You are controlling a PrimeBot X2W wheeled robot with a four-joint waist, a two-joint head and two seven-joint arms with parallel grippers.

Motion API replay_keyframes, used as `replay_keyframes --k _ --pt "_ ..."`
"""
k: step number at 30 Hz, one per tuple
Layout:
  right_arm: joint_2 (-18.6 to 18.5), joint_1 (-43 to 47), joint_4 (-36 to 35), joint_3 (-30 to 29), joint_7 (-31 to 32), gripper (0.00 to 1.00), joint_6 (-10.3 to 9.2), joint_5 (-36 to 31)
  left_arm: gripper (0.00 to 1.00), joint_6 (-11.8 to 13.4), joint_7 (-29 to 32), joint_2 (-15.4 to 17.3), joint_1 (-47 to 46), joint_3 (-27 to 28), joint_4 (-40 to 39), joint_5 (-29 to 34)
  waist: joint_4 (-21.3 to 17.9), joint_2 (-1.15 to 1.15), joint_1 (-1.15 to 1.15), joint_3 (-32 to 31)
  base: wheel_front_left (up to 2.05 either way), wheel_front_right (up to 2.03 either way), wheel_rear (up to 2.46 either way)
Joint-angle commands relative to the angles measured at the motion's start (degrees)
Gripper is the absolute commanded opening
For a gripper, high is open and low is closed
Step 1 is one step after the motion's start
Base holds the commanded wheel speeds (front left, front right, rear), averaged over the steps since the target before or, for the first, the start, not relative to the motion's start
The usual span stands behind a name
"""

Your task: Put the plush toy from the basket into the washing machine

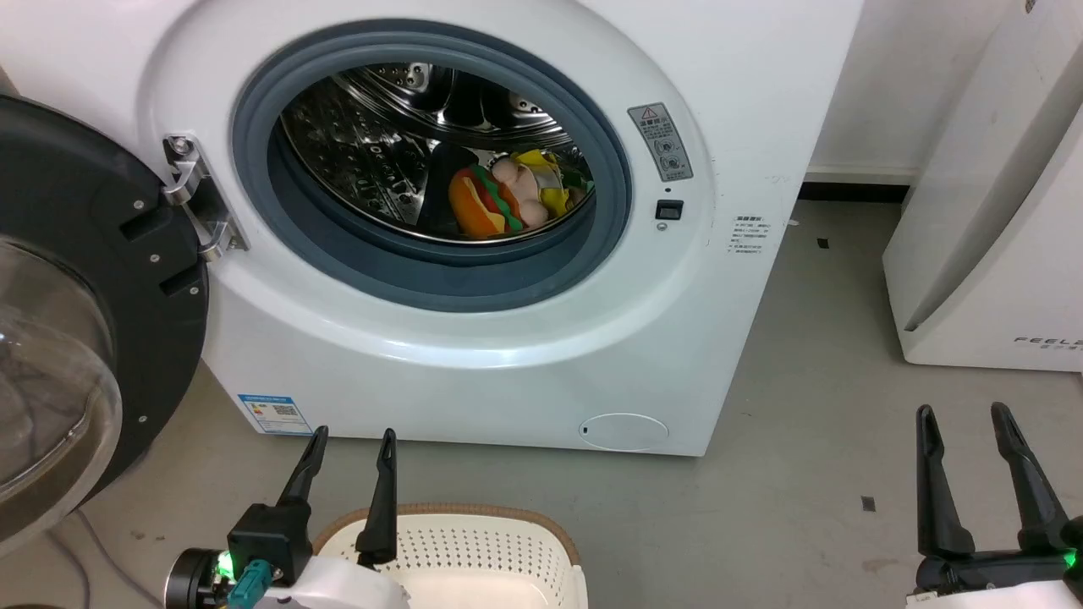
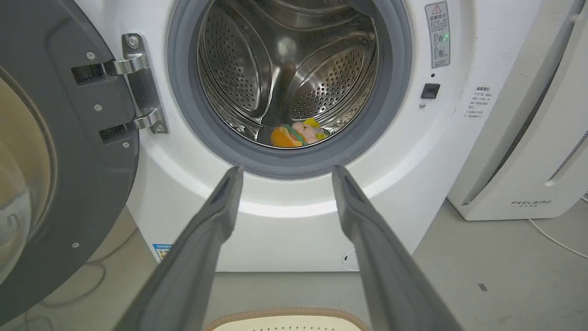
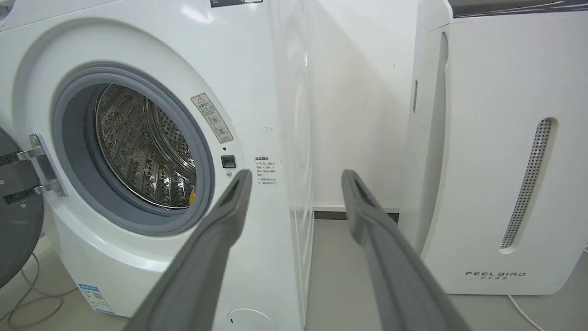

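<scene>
The plush toy lies at the bottom of the steel drum inside the white washing machine, its orange hot-dog part to the left and yellow clothing to the right; the left wrist view shows the plush toy low in the port. The black-framed glass door stands swung open at the left. The cream basket sits on the floor at the bottom edge, what shows of its inside bare. My left gripper hangs open above the basket's left rim, holding nothing. My right gripper stands open at the lower right, holding nothing.
A white slanted appliance with grey lettering stands to the right of the washer, with grey floor between them. Cables trail on the floor under the open door.
</scene>
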Motion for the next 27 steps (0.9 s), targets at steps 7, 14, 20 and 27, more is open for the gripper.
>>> replay_keyframes --k 7,14,20,27 --pt "0.0 0.3 0.1 0.4 0.0 0.00 0.00 0.1 0.00 -2.0 0.0 -2.6 0.9 3.0 0.6 2.6 0.4 0.00 0.01 -0.2 0.00 0.00 0.00" --pt "0.0 0.2 0.3 0.5 0.5 0.00 0.00 -0.2 0.00 -2.3 0.5 -3.0 1.0 3.5 0.4 3.3 0.3 0.00 0.01 -0.3 0.00 0.00 0.00" --pt "0.0 -0.2 0.7 0.9 1.3 0.00 0.00 -0.6 0.00 -2.9 1.3 -3.6 1.1 4.5 0.0 4.4 0.0 0.00 0.01 -0.4 0.00 0.00 0.00" --pt "0.0 -0.5 1.0 1.3 2.1 0.00 -0.01 -1.1 0.00 -3.5 2.1 -4.3 1.2 5.5 -0.4 5.5 -0.2 0.00 0.01 -0.5 0.00 0.00 0.00"
